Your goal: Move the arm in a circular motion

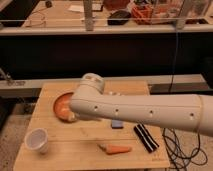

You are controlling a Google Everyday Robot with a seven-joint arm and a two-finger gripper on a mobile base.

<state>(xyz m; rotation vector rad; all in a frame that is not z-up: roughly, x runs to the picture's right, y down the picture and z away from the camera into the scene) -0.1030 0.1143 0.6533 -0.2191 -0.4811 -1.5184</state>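
My arm (pixel 145 114) lies nearly level across the wooden table (pixel 75 155), reaching in from the right, with its bulbous joint above the orange bowl (pixel 61 106) at the left. I judge this to be one station on the circle the task asks for; the arm rides above the tabletop things, so the sweep need not disturb them. My gripper (pixel 73 118) appears to sit tucked under that joint at the bowl's near edge; I cannot tell how its fingers stand.

Count on the table:
- one orange bowl, partly covered by the arm
- one white cup (pixel 38 140), upright, near left corner
- one carrot (pixel 114 149), lying flat at the front
- one small blue block (pixel 117 124), just under the arm
- one dark striped bar (pixel 146 137), right of the carrot

A black cable (pixel 172 147) trails off the right edge
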